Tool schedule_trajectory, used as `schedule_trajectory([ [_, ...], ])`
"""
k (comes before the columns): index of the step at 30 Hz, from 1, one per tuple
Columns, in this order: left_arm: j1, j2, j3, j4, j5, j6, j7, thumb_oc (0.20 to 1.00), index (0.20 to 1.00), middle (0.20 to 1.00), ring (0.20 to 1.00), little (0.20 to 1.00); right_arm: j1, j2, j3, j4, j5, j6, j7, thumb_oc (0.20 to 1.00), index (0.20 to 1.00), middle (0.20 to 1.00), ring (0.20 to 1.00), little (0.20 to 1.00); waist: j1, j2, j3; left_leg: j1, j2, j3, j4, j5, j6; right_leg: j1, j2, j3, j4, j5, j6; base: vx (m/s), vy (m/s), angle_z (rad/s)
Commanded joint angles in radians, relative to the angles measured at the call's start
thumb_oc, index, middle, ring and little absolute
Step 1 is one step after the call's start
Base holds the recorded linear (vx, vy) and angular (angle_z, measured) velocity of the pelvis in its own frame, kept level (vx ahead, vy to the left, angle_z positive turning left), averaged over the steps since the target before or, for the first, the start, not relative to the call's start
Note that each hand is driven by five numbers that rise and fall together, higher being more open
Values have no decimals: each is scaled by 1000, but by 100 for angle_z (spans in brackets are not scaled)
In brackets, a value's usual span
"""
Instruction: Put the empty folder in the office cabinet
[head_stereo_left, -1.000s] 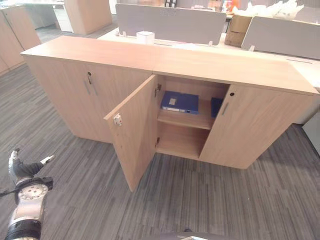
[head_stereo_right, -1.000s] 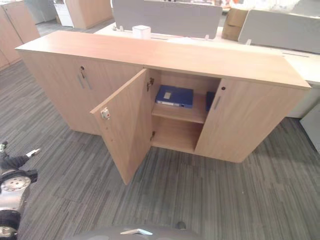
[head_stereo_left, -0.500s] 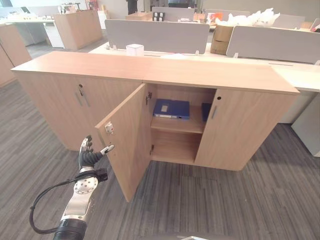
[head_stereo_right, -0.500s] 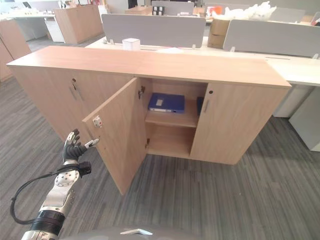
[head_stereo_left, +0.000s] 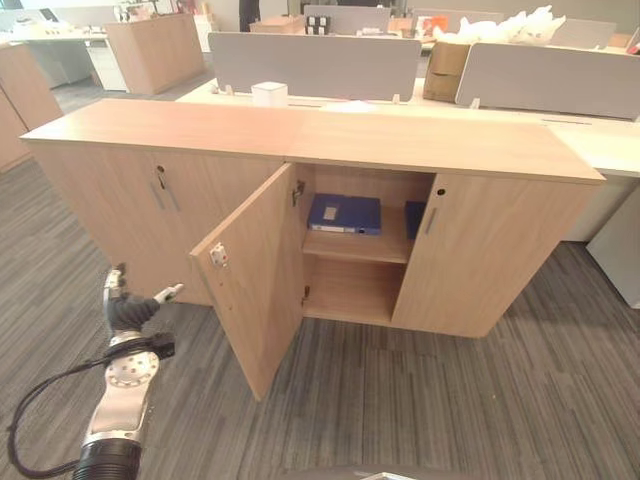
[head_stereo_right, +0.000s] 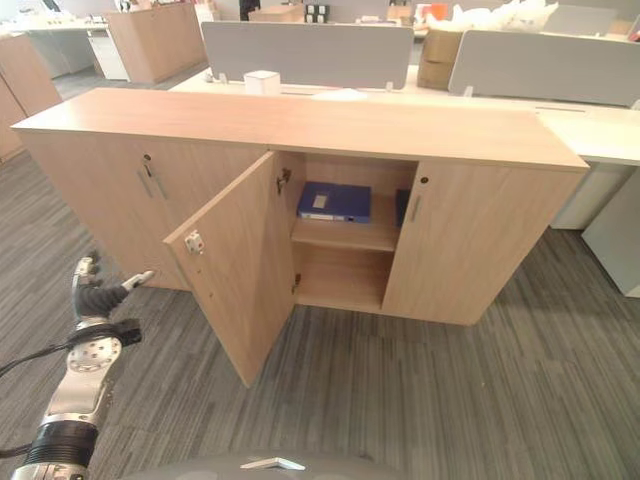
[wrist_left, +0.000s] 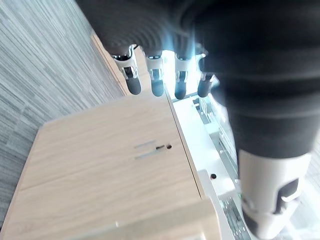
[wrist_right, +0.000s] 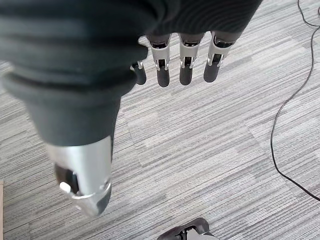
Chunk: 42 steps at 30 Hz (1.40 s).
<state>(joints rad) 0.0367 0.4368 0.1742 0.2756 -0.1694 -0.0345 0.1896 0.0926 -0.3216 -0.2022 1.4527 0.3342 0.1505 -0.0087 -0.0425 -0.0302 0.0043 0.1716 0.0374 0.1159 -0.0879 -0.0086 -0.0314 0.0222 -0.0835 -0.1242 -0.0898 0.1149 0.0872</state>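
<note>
Left eye view: blue folder (head_stereo_left: 345, 213) lies flat on upper shelf (head_stereo_left: 365, 243) inside office cabinet (head_stereo_left: 420, 140), door (head_stereo_left: 255, 275) swung wide. Left hand (head_stereo_left: 128, 308) hangs empty w/ fingers relaxed, left of door, apart from it. Right hand (wrist_right: 172, 60) empty too, fingers loose over carpet. Likely next: shut door — push flat on outer face near free edge, sweep w/ hinge arc. A second blue item beside the folder is half hidden behind right door (head_stereo_left: 490, 255); lower shelf contents unclear.

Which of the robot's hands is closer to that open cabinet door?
Left. The left hand is raised just to the left of the open cabinet door, not touching it. The right hand hangs over grey carpet.
</note>
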Motion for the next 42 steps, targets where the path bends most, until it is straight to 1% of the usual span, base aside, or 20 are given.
schedule_trajectory([
  [1, -109, 151, 33, 114, -41, -47, 14, 1000, 1000, 1000, 1000, 1000, -63, -14, 26, 75, 24, -16, 9, 1000, 1000, 1000, 1000, 1000, -2, -27, -10, -21, 30, -32, 1, -73, -27, 73, -106, 15, 6, -88, 92, 0, 0, 0],
  [2, -113, 153, 31, 120, -43, -49, 14, 1000, 1000, 1000, 1000, 1000, -63, -13, 25, 75, 24, -16, 10, 1000, 1000, 1000, 1000, 1000, -1, -28, -9, -21, 30, -32, 1, -73, -27, 73, -106, 15, 6, -88, 92, 0, 0, 0],
  [3, -147, 201, 24, 202, -56, -38, 6, 1000, 1000, 1000, 1000, 1000, -63, -20, 29, 65, 40, -18, 14, 1000, 1000, 1000, 1000, 1000, -9, -24, -14, -19, 31, -28, 1, -73, -29, 73, -105, 15, 6, -88, 93, 0, 0, 0],
  [4, -153, 204, 21, 208, -58, -42, 6, 1000, 1000, 1000, 1000, 1000, -64, -19, 28, 65, 41, -19, 14, 1000, 1000, 1000, 1000, 1000, -8, -26, -13, -19, 32, -29, 1, -73, -29, 73, -105, 14, 6, -88, 93, 0, 0, 0],
  [7, -212, 284, 6, 371, -73, -30, -1, 1000, 1000, 1000, 1000, 1000, -48, -36, 28, 61, 54, -21, 20, 1000, 1000, 1000, 1000, 1000, -24, -21, -18, -18, 34, -21, 1, -74, -32, 70, -104, 18, 6, -85, 96, 0, 0, 0],
  [8, -217, 286, 2, 376, -75, -32, -2, 1000, 1000, 1000, 1000, 1000, -48, -35, 27, 61, 54, -22, 20, 1000, 1000, 1000, 1000, 1000, -23, -22, -18, -18, 34, -21, 1, -74, -32, 70, -104, 18, 6, -85, 96, 0, 0, 0],
  [10, -270, 331, -21, 470, -85, -32, -8, 1000, 1000, 1000, 1000, 1000, -33, -48, 24, 67, 59, -24, 22, 1000, 1000, 1000, 1000, 1000, -38, -21, -20, -16, 35, -15, 1, -74, -33, 65, -103, 24, 7, -79, 100, 0, 0, 0],
  [16, -343, 340, -67, 512, -105, -37, -12, 1000, 1000, 1000, 1000, 1000, -13, -67, 19, 89, 48, -21, 23, 1000, 1000, 1000, 1000, 1000, -56, -26, -17, -21, 39, 3, 1, -73, -33, 47, -99, 39, 7, -69, 106, -6, 3, -1],
  [20, -386, 292, -117, 501, -125, -44, -21, 1000, 1000, 1000, 1000, 1000, 1, -71, 22, 105, 29, -18, 23, 1000, 1000, 1000, 1000, 1000, -74, -35, -16, -25, 40, 23, 1, -74, -32, 31, -97, 58, 3, -59, 109, -26, 7, -16],
  [22, -393, 280, -123, 506, -133, -46, -26, 1000, 1000, 1000, 1000, 1000, 4, -72, 22, 105, 27, -18, 24, 1000, 1000, 1000, 1000, 1000, -76, -36, -17, -25, 39, 29, 1, -75, -32, 28, -96, 63, 3, -58, 109, -16, 5, -16],
  [23, -400, 250, -136, 509, -151, -48, -28, 1000, 1000, 1000, 1000, 1000, 5, -68, 27, 103, 27, -21, 25, 1000, 1000, 1000, 1000, 1000, -81, -38, -18, -24, 39, 35, 1, -76, -31, 25, -96, 69, 3, -57, 110, -14, 0, -19],
  [25, -405, 235, -141, 509, -162, -50, -30, 1000, 1000, 1000, 1000, 1000, 4, -67, 30, 102, 27, -21, 23, 1000, 1000, 1000, 1000, 1000, -84, -39, -18, -24, 40, 37, 1, -77, -31, 24, -96, 71, 3, -58, 109, -10, 0, -19],
  [26, -416, 193, -158, 510, -196, -51, -40, 1000, 1000, 1000, 1000, 1000, 3, -64, 32, 100, 28, -23, 22, 1000, 1000, 1000, 1000, 1000, -89, -40, -20, -22, 39, 41, 1, -78, -30, 23, -96, 75, 3, -58, 109, -11, 4, -9],
  [28, -422, 174, -164, 511, -217, -53, -42, 1000, 1000, 1000, 1000, 1000, 4, -63, 33, 98, 27, -23, 22, 1000, 1000, 1000, 1000, 1000, -90, -40, -20, -22, 39, 43, 1, -79, -29, 23, -96, 76, 3, -57, 109, -8, 4, -2],
  [29, -432, 129, -177, 503, -267, -56, -49, 1000, 1000, 1000, 1000, 1000, 1, -62, 37, 94, 27, -23, 19, 1000, 1000, 1000, 1000, 1000, -95, -39, -21, -21, 37, 43, 1, -79, -28, 23, -97, 79, 3, -56, 108, 0, 0, 0],
  [30, -432, 129, -177, 503, -267, -56, -49, 1000, 1000, 1000, 1000, 1000, 1, -62, 37, 94, 27, -23, 19, 1000, 1000, 1000, 1000, 1000, -95, -39, -21, -21, 37, 43, 1, -79, -28, 23, -97, 79, 3, -56, 108, 0, 0, 0],
  [34, -428, 3, -205, 422, -406, -67, -60, 1000, 1000, 1000, 1000, 1000, -7, -55, 39, 88, 23, -19, 13, 1000, 1000, 1000, 1000, 1000, -99, -39, -22, -20, 34, 41, 1, -82, -25, 25, -99, 77, 3, -58, 107, -2, -1, -2],
  [35, -427, 3, -205, 421, -407, -67, -59, 1000, 1000, 1000, 1000, 1000, -6, -55, 38, 88, 23, -19, 13, 1000, 1000, 1000, 1000, 1000, -99, -38, -22, -20, 34, 41, 1, -82, -25, 25, -99, 77, 3, -58, 107, -5, -5, -7],
  [37, -413, -50, -227, 367, -462, -64, -75, 1000, 1000, 1000, 1000, 1000, -11, -53, 35, 89, 23, -14, 10, 1000, 1000, 1000, 1000, 1000, -99, -37, -21, -20, 33, 39, 1, -82, -23, 28, -99, 75, 3, -59, 106, -6, -7, -4],
  [42, -399, -96, -274, 308, -508, -48, -102, 1000, 1000, 1000, 1000, 1000, -20, -52, 32, 90, 22, -6, 7, 1000, 1000, 1000, 1000, 1000, -99, -33, -20, -22, 30, 34, 1, -82, -21, 31, -102, 72, 3, -59, 105, -5, -3, 4],
])
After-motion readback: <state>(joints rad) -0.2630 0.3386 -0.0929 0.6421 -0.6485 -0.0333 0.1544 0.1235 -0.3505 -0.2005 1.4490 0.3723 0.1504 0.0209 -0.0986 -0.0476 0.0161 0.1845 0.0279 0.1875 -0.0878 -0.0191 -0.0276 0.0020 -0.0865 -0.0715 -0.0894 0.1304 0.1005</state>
